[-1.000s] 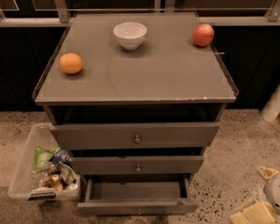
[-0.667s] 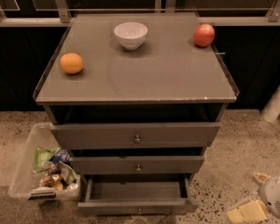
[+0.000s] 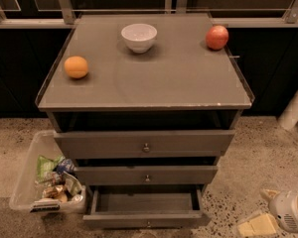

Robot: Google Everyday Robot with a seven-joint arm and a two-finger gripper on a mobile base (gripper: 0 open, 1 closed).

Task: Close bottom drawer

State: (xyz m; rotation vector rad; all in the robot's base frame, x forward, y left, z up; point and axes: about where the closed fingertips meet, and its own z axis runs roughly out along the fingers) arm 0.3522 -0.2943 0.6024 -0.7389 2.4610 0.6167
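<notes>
Camera view: gripper (image 3: 278, 212) lower right, sunk slightly; bottom drawer (image 3: 146, 217) open.

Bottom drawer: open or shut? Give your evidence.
Open: the bottom drawer is pulled out, its inside showing. The claw is low right, apart from it.

Grey-brown bottom drawer (image 3: 146, 218) and two grey fronts (image 3: 145, 144) above it, under a glossy grey surface (image 3: 154, 86) carrying a white bowl (image 3: 138, 36), an orange fruit (image 3: 76, 67) and a red apple (image 3: 217, 37); the white end effector (image 3: 275, 213), with pale yellow parts, at lower right over speckled beige floor (image 3: 258, 152); a clear bin (image 3: 26, 182) at left holds green and mixed-colour wrappers (image 3: 52, 175)
</notes>
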